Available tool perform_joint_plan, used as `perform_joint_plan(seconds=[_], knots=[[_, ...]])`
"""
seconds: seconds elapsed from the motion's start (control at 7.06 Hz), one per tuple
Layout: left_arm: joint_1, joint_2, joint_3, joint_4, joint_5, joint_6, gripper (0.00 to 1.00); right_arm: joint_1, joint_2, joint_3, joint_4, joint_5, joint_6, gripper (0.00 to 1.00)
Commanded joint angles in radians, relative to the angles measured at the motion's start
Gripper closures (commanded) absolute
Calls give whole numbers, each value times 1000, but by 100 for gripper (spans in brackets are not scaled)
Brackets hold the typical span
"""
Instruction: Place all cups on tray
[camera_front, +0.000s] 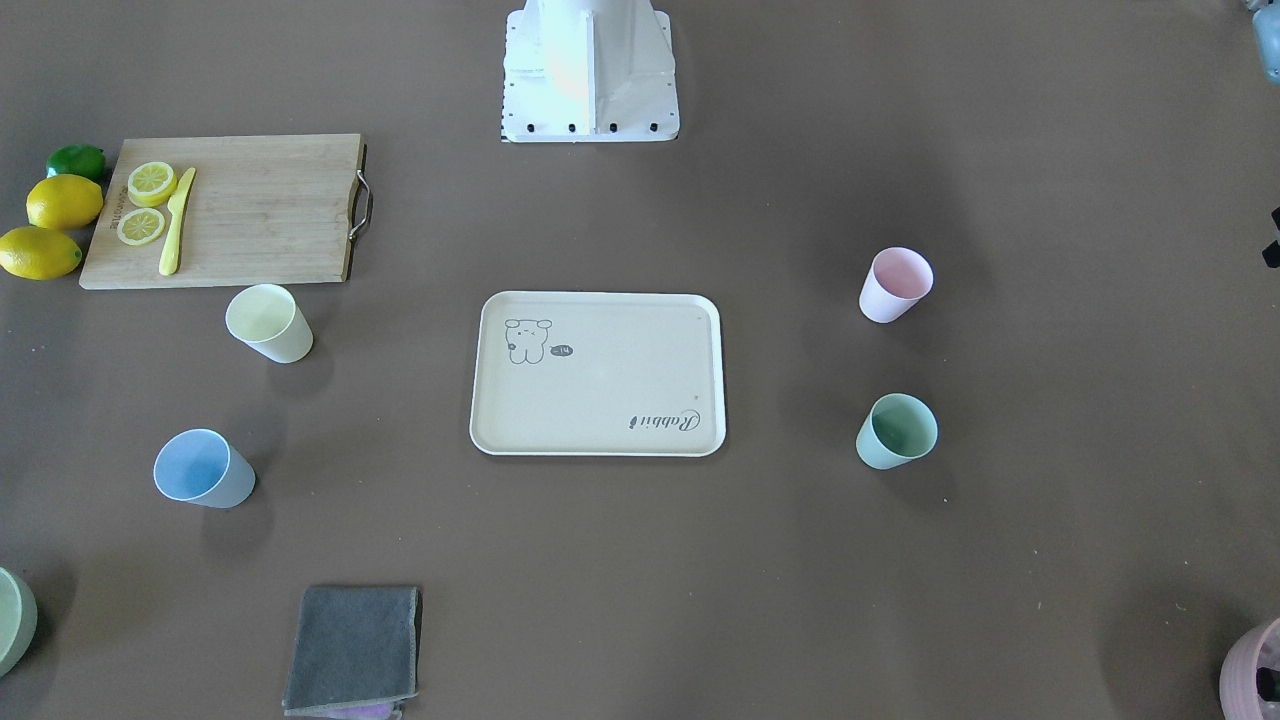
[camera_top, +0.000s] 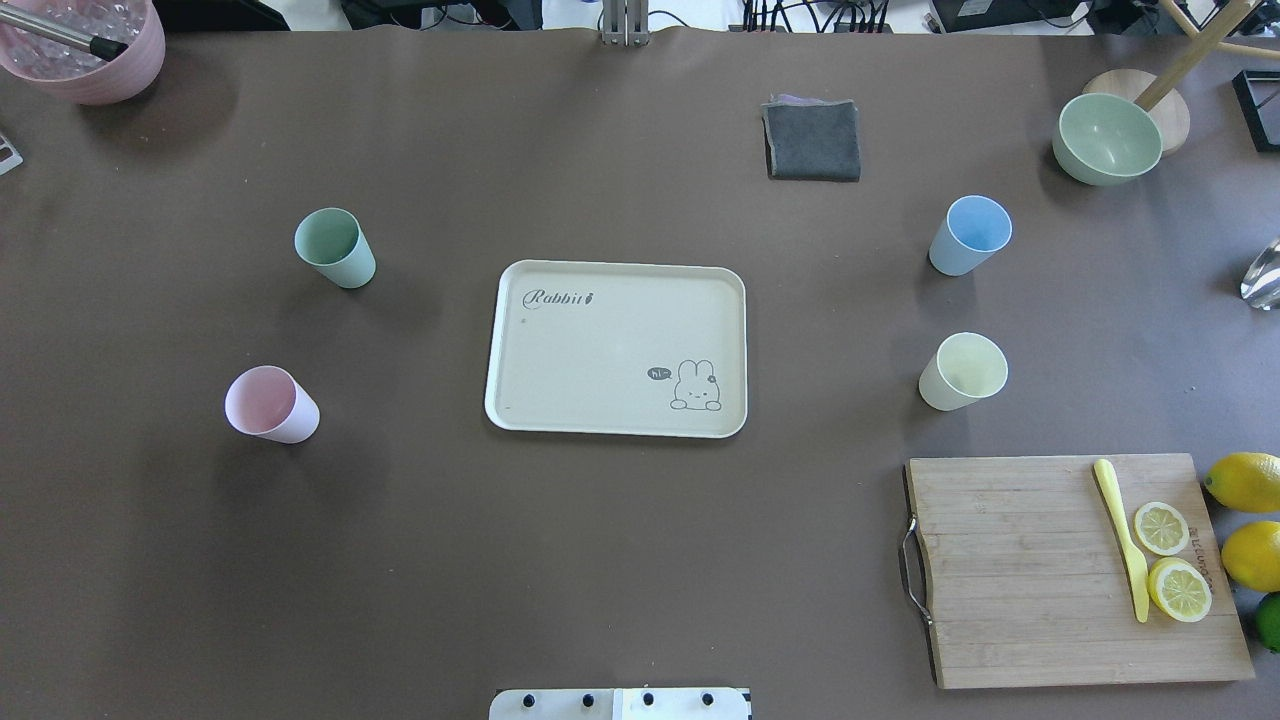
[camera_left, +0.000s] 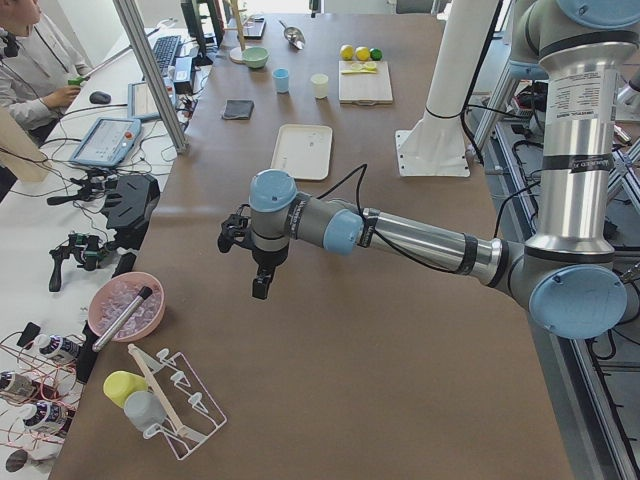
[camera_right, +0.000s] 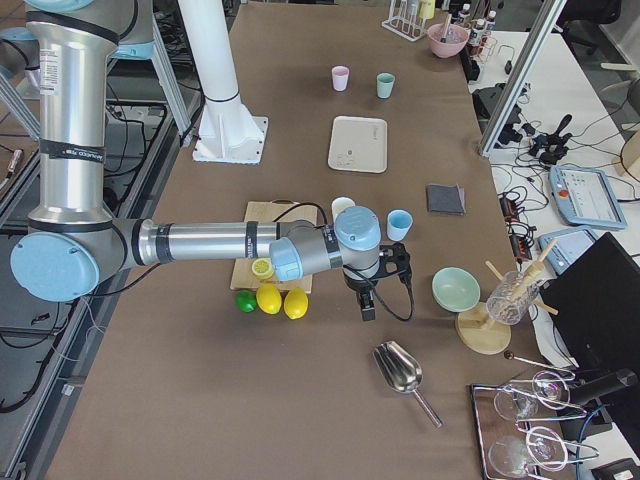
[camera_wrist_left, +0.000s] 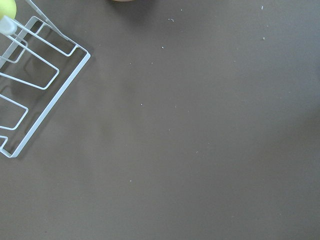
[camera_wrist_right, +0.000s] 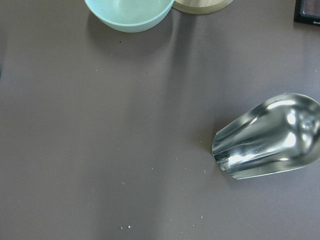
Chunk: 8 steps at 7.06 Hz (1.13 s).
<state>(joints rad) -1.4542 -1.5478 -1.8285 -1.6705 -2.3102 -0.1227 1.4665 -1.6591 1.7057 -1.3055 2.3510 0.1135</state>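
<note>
Left arm (camera_left: 420, 238) and right arm (camera_right: 200, 242): silver tubes, grey joints, pale blue round caps. A black cable (camera_left: 358, 170) loops at each wrist. Black screws (camera_front: 572, 128) edge the white base plate (camera_front: 640, 105).

Tray (camera_top: 620, 320) is showing cream w/ grey line drawing + "Rabbit" script. Pastels are showing on 4: pale yellow cup (camera_top: 962, 371), pink cup (camera_top: 270, 404), mint green cup (camera_top: 335, 247), lt blue cup (camera_top: 968, 235). Table (camera_top: 600, 560) is looking dull brown. Cutting board (camera_top: 1010, 580) is showing tan wood grain, cloth (camera_top: 812, 140) dk grey, lemons (camera_top: 1245, 482) bright yellow.
</note>
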Motion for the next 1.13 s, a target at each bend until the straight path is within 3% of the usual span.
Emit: perform_joint_plan(seconds=[0.0,0.57,0.99], knots=[[0,0,0,-2,0,0,2,0,1,0,0,-1,-3,0],[0,84,-40,-72,-14,-5,2,0,1,0,0,-1,-5,0],[0,87,-35,-72,-12,-8,2,0,-1,-5,0,4,-3,0]])
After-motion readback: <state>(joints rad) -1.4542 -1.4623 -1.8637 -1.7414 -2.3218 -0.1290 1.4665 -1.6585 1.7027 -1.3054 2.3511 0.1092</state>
